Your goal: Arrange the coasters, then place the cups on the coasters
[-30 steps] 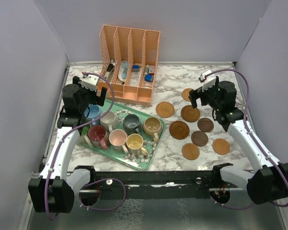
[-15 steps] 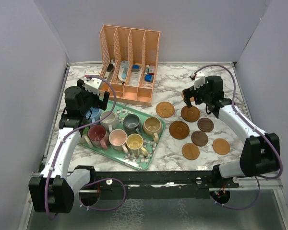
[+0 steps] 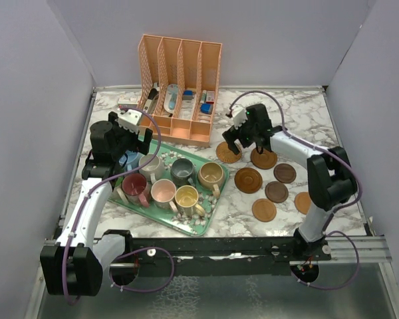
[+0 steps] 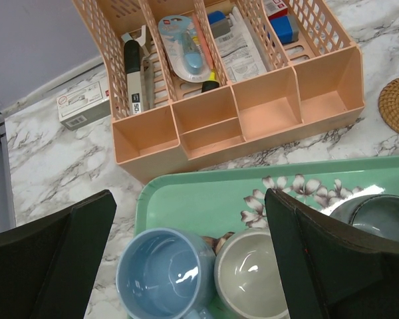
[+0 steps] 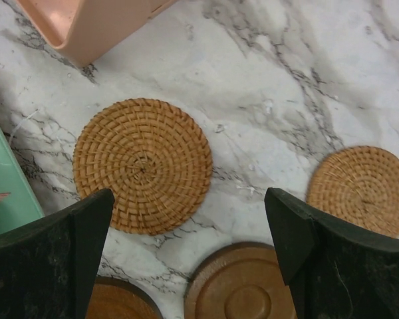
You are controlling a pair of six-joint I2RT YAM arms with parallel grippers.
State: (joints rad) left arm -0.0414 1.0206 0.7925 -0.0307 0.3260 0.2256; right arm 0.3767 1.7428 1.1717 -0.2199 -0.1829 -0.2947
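Right claw (image 3: 237, 146) hovered, spread wide, above a woven coaster (image 5: 143, 166) at centre frame. The other coasters (image 3: 248, 179) lay scattered on the marble desk (image 3: 299, 109), centre right. Left claw (image 4: 189, 199) – also spread – hung over cups (image 3: 163, 191) on the green tray (image 3: 209, 219), centre left.

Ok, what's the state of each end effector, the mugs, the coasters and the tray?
Left end effector: open, empty.
Right end effector: open, empty.
Small handled ceramic mugs: upright, none on a coaster.
Thin round brown coasters: flat on the marble table, bare.
Green floral tray: loaded with the mugs.
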